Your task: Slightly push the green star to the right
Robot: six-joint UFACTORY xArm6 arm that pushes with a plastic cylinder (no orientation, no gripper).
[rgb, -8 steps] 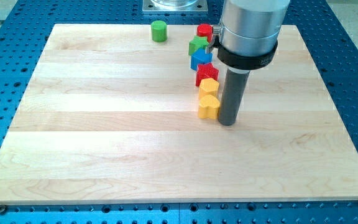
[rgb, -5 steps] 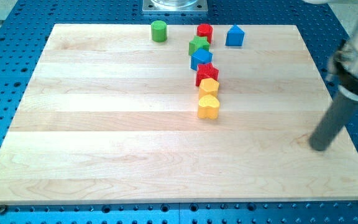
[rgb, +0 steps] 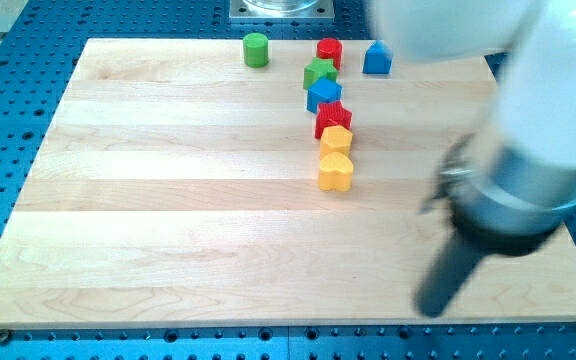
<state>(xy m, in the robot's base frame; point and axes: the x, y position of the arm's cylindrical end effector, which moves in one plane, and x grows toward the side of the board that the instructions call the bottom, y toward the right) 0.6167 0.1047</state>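
Observation:
The green star [rgb: 319, 72] sits near the view's top centre, touching the blue block [rgb: 323, 95] below it and close to the red cylinder [rgb: 329, 51] above right. My tip [rgb: 433, 310] is at the view's bottom right, blurred, far below and right of the green star and touching no block. The arm's large body covers the board's right side.
Below the blue block a column runs down: a red star [rgb: 333, 117], a yellow hexagon [rgb: 337, 139], a yellow heart [rgb: 336, 172]. A green cylinder [rgb: 256, 49] stands at top left of centre. A blue house-shaped block [rgb: 376, 58] sits at top right.
My tip left the spot right of the yellow heart, swung to the board's right side, then moved down and left to the bottom right. No block moved.

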